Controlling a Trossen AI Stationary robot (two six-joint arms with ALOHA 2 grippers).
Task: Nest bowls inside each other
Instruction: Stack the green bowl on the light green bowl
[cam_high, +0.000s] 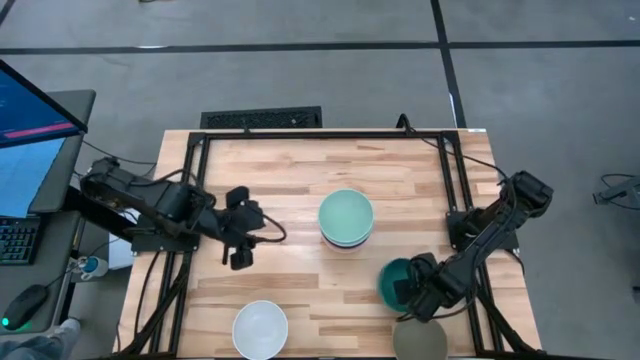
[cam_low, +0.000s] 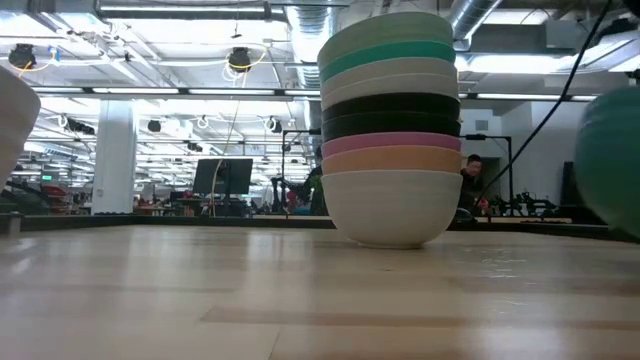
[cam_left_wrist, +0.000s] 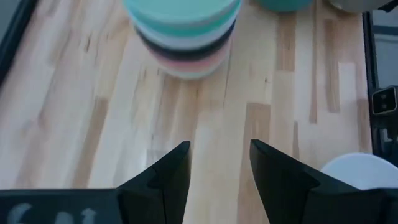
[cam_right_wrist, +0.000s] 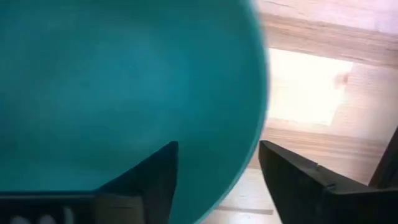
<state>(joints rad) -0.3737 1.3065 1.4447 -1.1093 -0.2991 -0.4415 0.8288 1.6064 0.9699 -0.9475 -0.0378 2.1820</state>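
Note:
A stack of several nested bowls (cam_high: 346, 218), pale green on top and white at the bottom (cam_low: 392, 205), stands mid-table. My left gripper (cam_high: 240, 232) (cam_left_wrist: 221, 163) hovers open to the stack's left, above bare wood. A teal bowl (cam_high: 397, 281) (cam_right_wrist: 124, 87) sits near the right front. My right gripper (cam_high: 412, 293) (cam_right_wrist: 217, 168) is open at it, one finger inside the bowl and one outside its wall, with the rim in the gap between them. A white bowl (cam_high: 260, 329) and a grey-olive bowl (cam_high: 420, 341) rest at the near edge.
A black frame (cam_high: 320, 134) runs along the table's far edge and down both sides. Bare wood lies between the stack and the white bowl. A monitor and keyboard (cam_high: 22, 150) stand off the table's left. A person (cam_low: 472, 175) shows far behind the stack.

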